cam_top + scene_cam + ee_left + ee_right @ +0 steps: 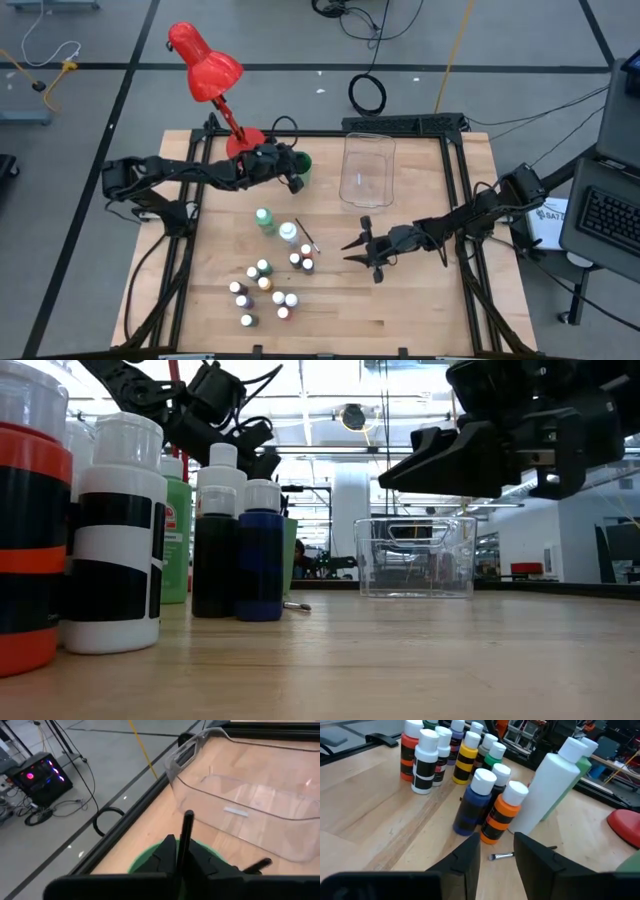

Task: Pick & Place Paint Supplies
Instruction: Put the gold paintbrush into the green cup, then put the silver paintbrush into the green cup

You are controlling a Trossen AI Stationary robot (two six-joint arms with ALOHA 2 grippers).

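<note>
My left claw [182, 865] pinches 1 brush [186, 837] upright over green cup [150, 860]. Right claw [496, 852] part-open, empty, near orange bottle [503, 812] w/ other bottles on counter [400, 300].

White-capped paint bottles [470, 802] show blue, orange, yellow and black-banded labels; the lamp [205, 62] is red, the surface [400, 300] pale wood.

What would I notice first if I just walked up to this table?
Probably the big red lamp at the table's back left. Then the bunch of little paint bottles standing together near the front. Beside the lamp, the left hand holds a thin dark brush over a green cup, next to a clear bin.
</note>
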